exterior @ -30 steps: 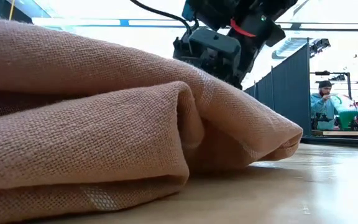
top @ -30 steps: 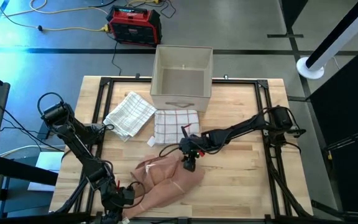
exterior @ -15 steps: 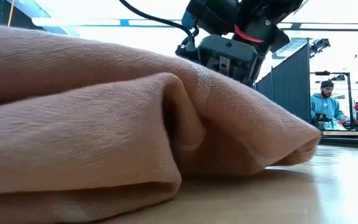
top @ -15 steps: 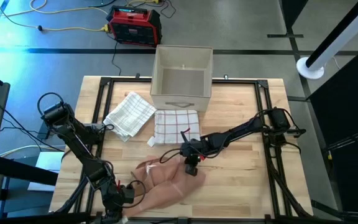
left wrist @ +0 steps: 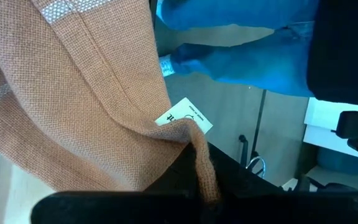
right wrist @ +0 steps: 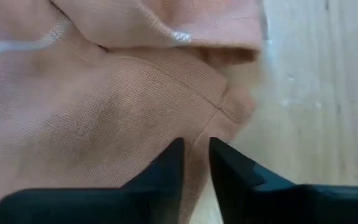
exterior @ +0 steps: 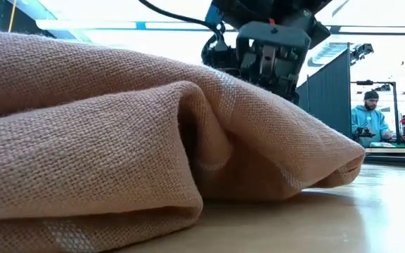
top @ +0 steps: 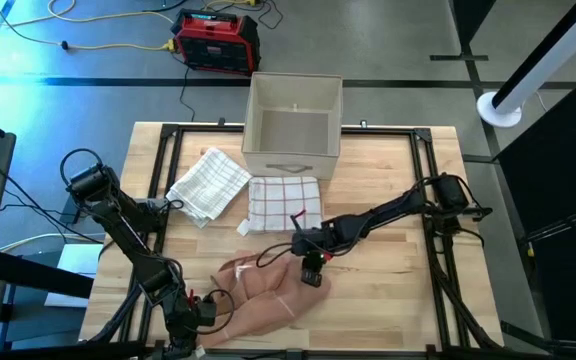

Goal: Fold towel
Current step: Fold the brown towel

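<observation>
Because the right gripper [right wrist: 194,163], fingers nearly pressed together, seemingly grips nothing above the towel [top: 263,290] at lower centre, while the left gripper [top: 196,312] pinches its corner, the fold may slump.

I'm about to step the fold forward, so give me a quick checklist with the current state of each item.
1. Right gripper over the tan towel's edge: ok.
2. Right jaws hold cloth: not ok; nearly closed, nothing between them.
3. Left gripper at the towel's near corner: ok.
4. Left jaws hold cloth: ok.
5. Checked towels lie apart from the tan towel: ok.
</observation>
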Robot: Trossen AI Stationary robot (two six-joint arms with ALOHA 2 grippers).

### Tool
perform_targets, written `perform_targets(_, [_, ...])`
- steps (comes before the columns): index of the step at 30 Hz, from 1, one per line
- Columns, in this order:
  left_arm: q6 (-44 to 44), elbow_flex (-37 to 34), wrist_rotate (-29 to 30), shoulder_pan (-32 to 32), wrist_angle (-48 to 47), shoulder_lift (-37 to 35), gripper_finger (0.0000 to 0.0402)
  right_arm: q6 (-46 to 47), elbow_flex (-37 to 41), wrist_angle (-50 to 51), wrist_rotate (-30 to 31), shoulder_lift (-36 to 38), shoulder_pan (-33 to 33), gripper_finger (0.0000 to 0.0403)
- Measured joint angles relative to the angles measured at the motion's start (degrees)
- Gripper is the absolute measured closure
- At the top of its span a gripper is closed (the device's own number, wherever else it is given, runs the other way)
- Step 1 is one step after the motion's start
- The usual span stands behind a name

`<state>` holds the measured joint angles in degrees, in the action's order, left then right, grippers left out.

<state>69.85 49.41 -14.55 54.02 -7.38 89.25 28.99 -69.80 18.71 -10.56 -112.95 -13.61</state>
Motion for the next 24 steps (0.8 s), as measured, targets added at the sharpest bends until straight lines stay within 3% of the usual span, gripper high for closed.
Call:
perform_targets(3, [0.0,0.0,0.0,0.0,0.4,0.0,0.0401,-1.1,0.0,-0.2,3.8,0.0,-1.4,0.0305])
perform_targets(9, [0.0,0.0,-0.1,0.0,0.4,0.0,0.0401,-6.9,0.6,-3.7,17.1,-0.2,-4.0,0.0217])
perform_targets(16, [0.1,0.0,-0.3,0.0,0.9,0.0,0.0401,-6.5,0.6,-7.9,14.8,-4.6,-4.3,0.0161])
perform_targets(18, [0.4,0.0,-0.3,0.0,0.9,0.0,0.0401,-4.9,0.6,-7.2,14.9,-5.2,-4.3,0.0168])
perform_targets(20, [0.4,0.0,-0.3,0.0,1.0,0.0,0.0401,-5.0,0.5,-6.4,15.3,-5.1,-4.4,0.0202])
perform_targets(24, [0.4,0.0,-0.3,0.0,1.0,0.0,0.0401,-5.0,0.2,-3.7,16.1,-4.2,-4.2,0.035])
